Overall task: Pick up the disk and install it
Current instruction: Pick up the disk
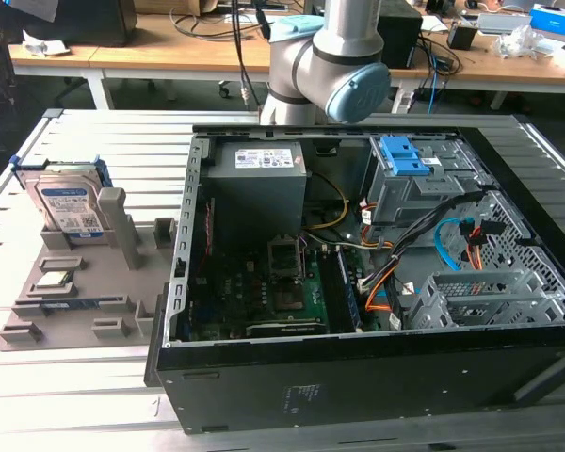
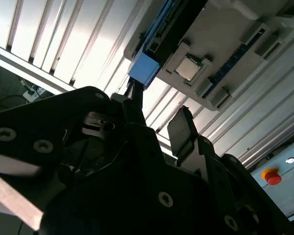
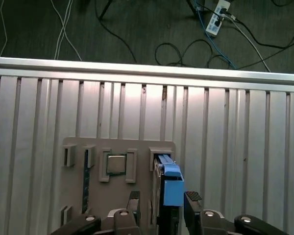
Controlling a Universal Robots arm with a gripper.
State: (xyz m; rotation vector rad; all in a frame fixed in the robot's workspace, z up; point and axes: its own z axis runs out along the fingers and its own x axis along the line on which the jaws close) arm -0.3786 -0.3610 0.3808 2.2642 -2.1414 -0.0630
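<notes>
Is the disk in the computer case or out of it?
Out. The disk stands on edge in the grey fixture tray on the table, beside the open case.

Setup sits on a ribbed aluminium table (image 1: 85, 141), with bright glare on the slats. Behind it are light wooden desks (image 1: 141, 56) on white legs (image 1: 99, 89), cluttered with cables (image 1: 202, 21). Past the table's edge the floor (image 3: 112, 29) is dark, with a white power strip (image 3: 216, 14) and loose cords (image 3: 186, 49) lying around.
</notes>
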